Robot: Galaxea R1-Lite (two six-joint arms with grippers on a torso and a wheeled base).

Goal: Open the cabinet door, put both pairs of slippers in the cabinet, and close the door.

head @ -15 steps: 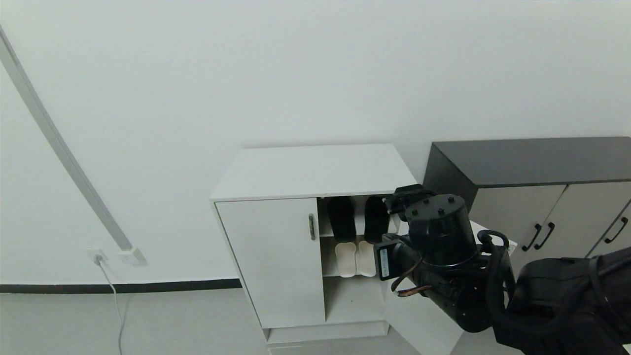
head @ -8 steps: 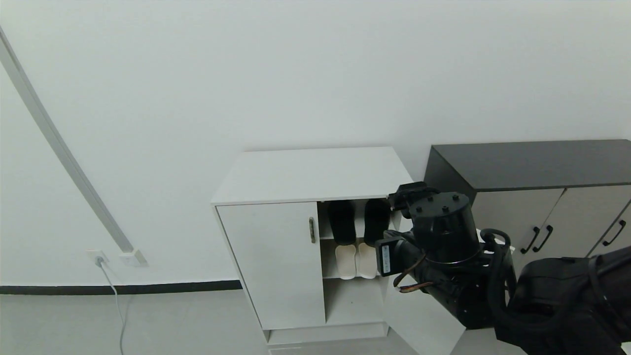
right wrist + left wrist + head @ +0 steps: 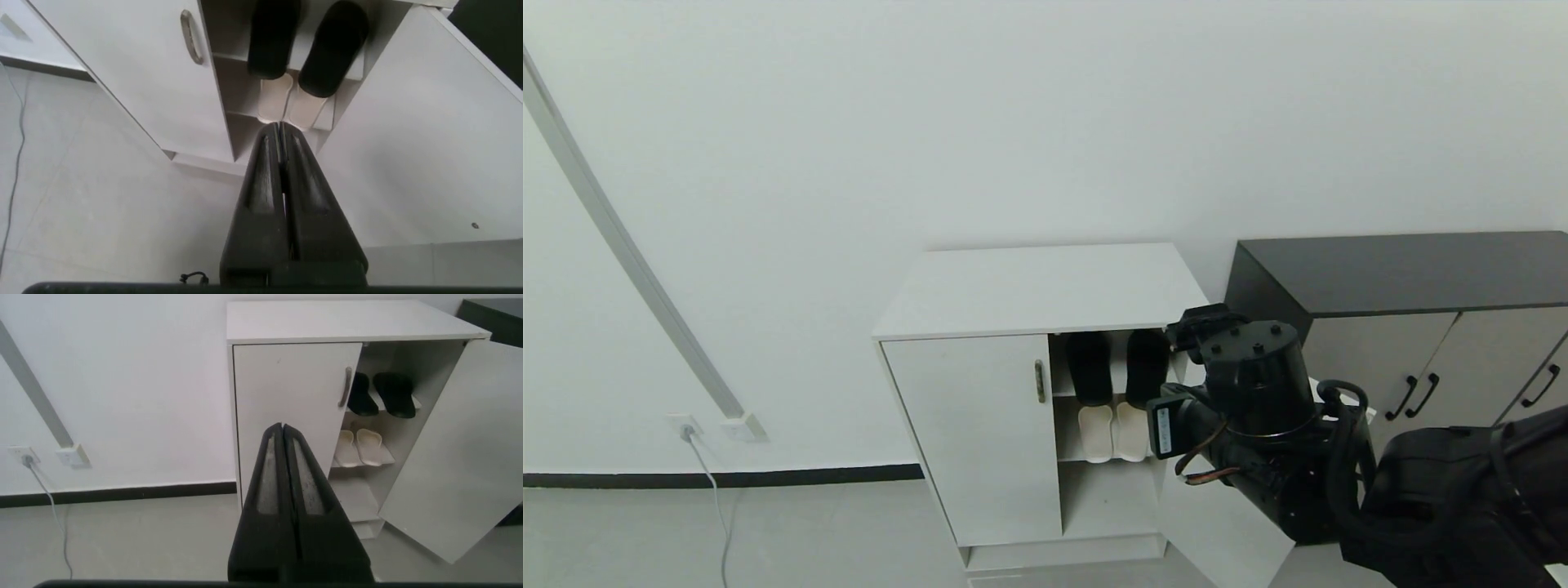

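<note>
The white cabinet (image 3: 1037,286) stands against the wall with its left door (image 3: 976,433) closed and its right door (image 3: 1229,535) swung open. A black pair of slippers (image 3: 1089,366) lies on the top shelf, and a white pair (image 3: 1096,430) on the shelf below. Both pairs also show in the left wrist view, black (image 3: 396,390) above white (image 3: 372,446). My right gripper (image 3: 282,126) is shut and empty, hanging before the open compartment beside the open door (image 3: 409,139). My left gripper (image 3: 282,426) is shut and empty, well back from the cabinet.
A dark-topped cabinet (image 3: 1405,269) with grey doors stands right of the white one, behind the open door. A wall outlet with a cable (image 3: 686,426) and a slanted conduit (image 3: 621,237) are at the left. Grey floor (image 3: 809,531) lies open in front.
The whole head view shifted slightly, so the camera moved. The right arm, the open door and the slippers keep their places relative to the cabinet.
</note>
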